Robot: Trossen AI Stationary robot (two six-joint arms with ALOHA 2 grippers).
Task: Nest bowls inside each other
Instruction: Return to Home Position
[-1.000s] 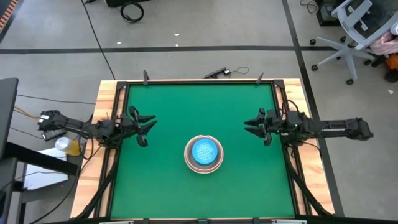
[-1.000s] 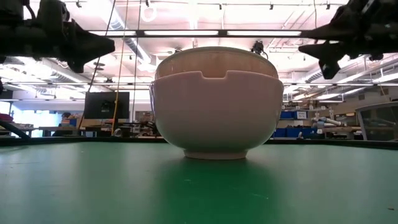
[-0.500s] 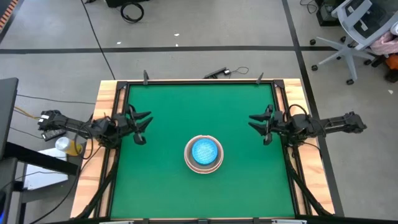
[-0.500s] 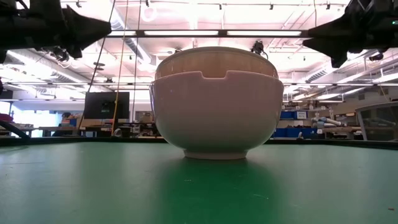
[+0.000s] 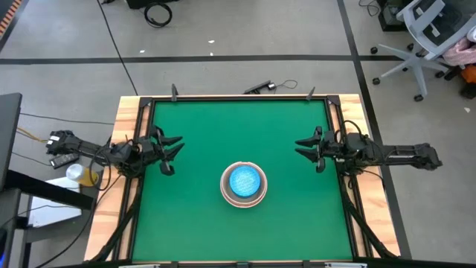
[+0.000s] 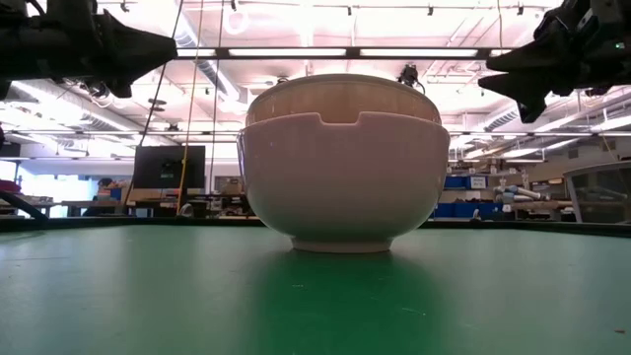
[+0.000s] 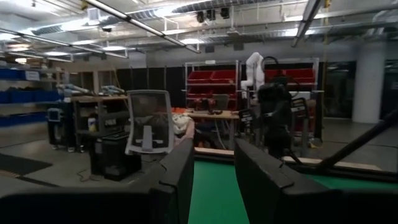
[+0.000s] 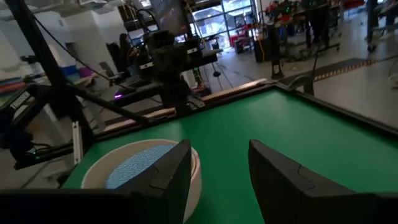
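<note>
Seeing the bowls nested in the middle of the table, call the job done, left gripper and right gripper empty, fingers apart, by the side edges.

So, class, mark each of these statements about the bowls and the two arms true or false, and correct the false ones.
1. The bowls sit nested in one stack near the middle of the table. True.
2. The speckled blue bowl is the outermost. False: it is innermost, and the white bowl is outermost.
3. The left arm grips a bowl in its jaws. False: its jaws are open and empty, by the table's left edge.
4. The right arm holds its jaws open, clear of the stack. True.
</note>
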